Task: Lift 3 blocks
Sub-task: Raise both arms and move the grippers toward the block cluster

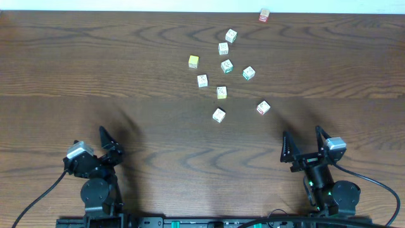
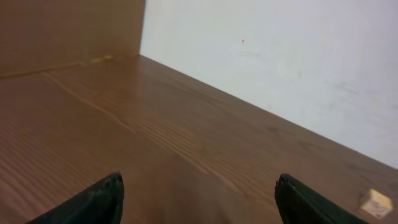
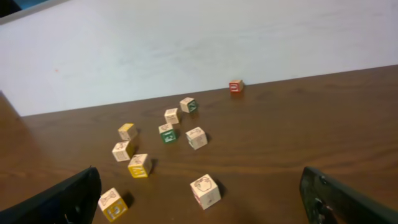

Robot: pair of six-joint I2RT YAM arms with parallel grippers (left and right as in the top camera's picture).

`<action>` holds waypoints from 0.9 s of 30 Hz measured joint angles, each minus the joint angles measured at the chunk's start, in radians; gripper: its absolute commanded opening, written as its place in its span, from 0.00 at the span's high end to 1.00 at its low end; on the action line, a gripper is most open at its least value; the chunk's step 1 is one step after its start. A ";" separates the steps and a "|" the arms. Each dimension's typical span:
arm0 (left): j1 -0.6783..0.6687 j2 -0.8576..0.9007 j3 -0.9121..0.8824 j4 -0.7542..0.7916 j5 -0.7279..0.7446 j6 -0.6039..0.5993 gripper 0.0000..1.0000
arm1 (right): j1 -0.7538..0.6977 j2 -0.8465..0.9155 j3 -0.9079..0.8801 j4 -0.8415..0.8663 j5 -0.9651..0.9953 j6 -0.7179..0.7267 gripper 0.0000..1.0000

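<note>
Wooden table (image 1: 76, 63) is carrying everything, and the task is, I judge, only starting: no block is off it yet. At the near edge the left gripper (image 1: 111, 143) and right gripper (image 1: 304, 140) are hovering high, gaping wide, holding nothing. Mid-table, well apart from them, the red-marked block (image 1: 263, 107) is lying furthest right, the dark-print block (image 1: 218, 114) to its left, and the yellow-marked block (image 1: 221, 92) just beyond that. The next move is calling for a forward reach over one.

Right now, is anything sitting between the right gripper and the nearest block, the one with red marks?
Nothing visible does. The right gripper is open, and only bare table lies between it and the red-marked block. The white block with dark print sits off to the side, clear of that path.
</note>
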 measured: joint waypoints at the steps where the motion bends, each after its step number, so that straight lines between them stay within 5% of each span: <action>1: 0.000 0.000 0.000 -0.002 0.013 -0.003 0.22 | 0.000 0.002 0.004 0.001 -0.003 0.000 0.01; 11: 0.000 0.000 0.000 -0.010 0.066 -0.015 0.22 | 0.000 0.168 0.295 -0.002 0.053 -0.097 0.01; 17: 0.000 0.001 0.000 -0.010 0.075 -0.018 0.22 | 0.000 0.492 0.529 -0.097 0.064 -0.177 0.01; 27: 0.000 0.004 0.000 -0.013 0.086 -0.018 0.22 | 0.015 1.141 1.069 -0.732 0.062 -0.211 0.01</action>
